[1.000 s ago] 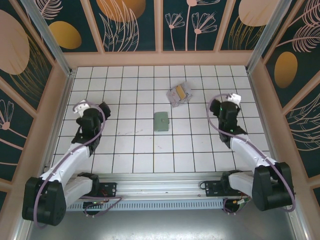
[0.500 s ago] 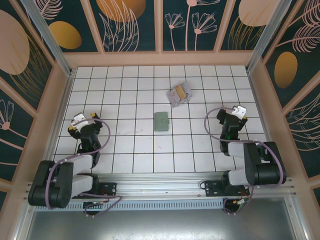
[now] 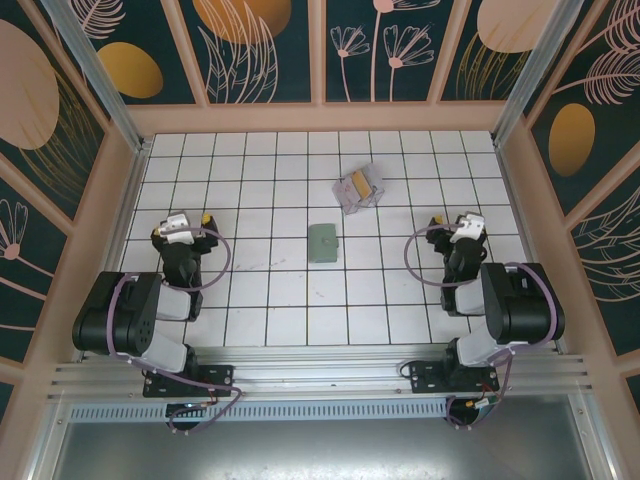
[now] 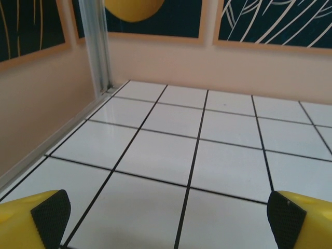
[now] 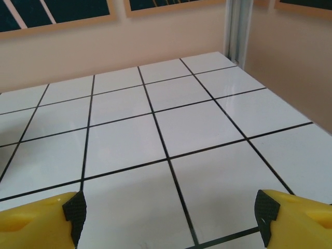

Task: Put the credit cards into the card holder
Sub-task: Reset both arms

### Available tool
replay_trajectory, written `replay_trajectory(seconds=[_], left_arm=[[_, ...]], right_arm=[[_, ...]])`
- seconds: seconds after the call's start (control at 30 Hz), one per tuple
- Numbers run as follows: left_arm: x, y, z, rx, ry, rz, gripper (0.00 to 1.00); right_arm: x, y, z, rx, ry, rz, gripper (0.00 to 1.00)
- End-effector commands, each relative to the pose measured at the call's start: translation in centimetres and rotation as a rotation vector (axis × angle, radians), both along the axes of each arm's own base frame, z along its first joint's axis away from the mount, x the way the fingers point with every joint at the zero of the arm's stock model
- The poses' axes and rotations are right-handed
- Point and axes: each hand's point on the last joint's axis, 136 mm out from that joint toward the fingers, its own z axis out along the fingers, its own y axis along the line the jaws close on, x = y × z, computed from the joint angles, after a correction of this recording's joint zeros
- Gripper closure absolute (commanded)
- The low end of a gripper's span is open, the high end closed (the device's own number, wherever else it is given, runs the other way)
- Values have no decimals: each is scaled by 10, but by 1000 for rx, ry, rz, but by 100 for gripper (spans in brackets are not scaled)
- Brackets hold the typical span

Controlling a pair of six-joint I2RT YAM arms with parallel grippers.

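From above, the sage-green card holder lies flat near the middle of the white tiled desk. The credit cards, a pale skewed stack with a yellow one on top, lie just beyond it to the right, apart from it. The left pincer sits by the left side and the right pincer by the right side, each reaching forward from its own arm and well apart from both things, with open tiles between. In the left wrist view, the left pincer is spread wide, its yellow fingers at the two near corners with bare tiles between them, running to a peach wall and an aluminium post in the far left corner. In the right wrist view, the right pincer is likewise spread and holds nothing, over bare tiles reaching a post at far right.
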Motion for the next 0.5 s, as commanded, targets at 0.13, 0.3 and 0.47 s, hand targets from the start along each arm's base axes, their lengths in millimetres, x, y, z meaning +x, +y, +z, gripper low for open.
replay_trajectory(seconds=[0.13, 0.3, 0.47], left_arm=[[3, -2, 9, 18, -30, -19, 1], [4, -1, 10, 18, -32, -17, 1], [3, -5, 10, 26, -35, -41, 1]], right_arm=[[5, 1, 14, 28, -61, 18, 14], [5, 1, 15, 27, -63, 17, 13], [5, 1, 15, 27, -61, 17, 1]])
